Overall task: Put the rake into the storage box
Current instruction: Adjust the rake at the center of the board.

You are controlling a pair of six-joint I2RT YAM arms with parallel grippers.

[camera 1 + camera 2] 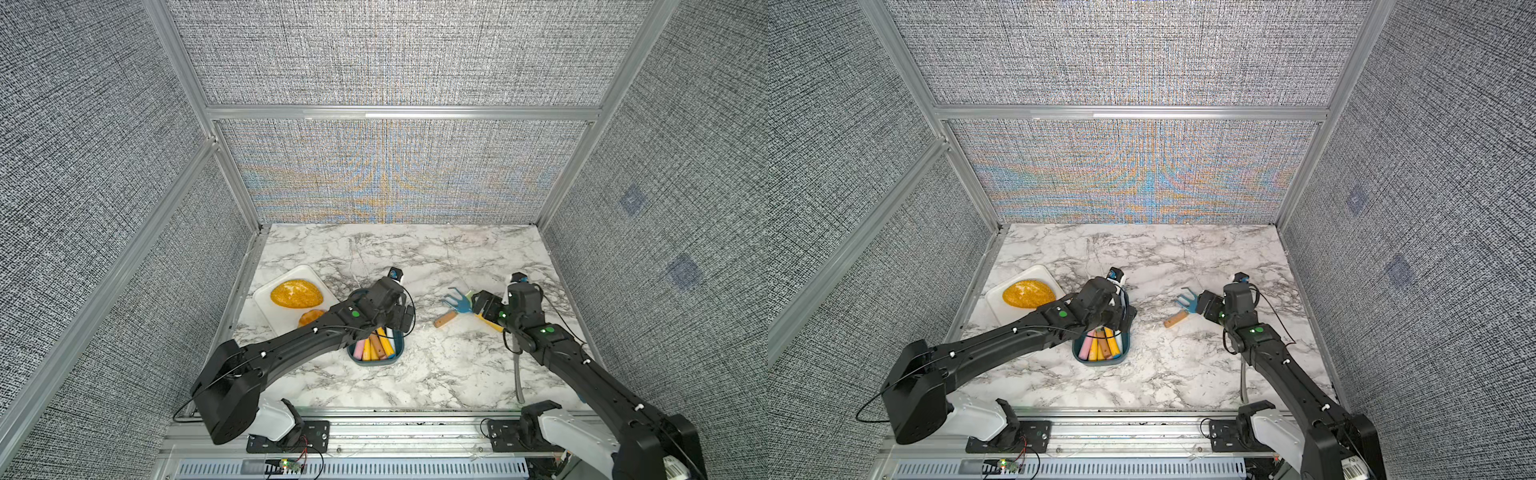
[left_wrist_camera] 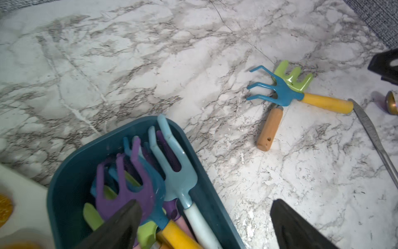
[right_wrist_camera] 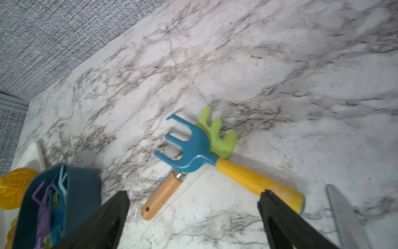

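With our right jaws wide and empty over its yellow handle (image 3: 247,179), we judge ourselves at the reach for the blue rake (image 3: 189,151), which lies across a green rake (image 3: 219,140) on the table (image 3: 280,75), apart from the storage box (image 2: 71,189) by our wide left jaws; next we should lower and pinch that handle

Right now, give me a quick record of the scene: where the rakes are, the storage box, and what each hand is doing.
Storage box: teal, already holds several rakes
Rakes left out: two, crossed on the marble table
Blue rake: yellow handle, lying on top
Green rake: wooden handle, under the blue one
Left hand: open, empty, over the box
Right hand: open, empty, above the loose rakes
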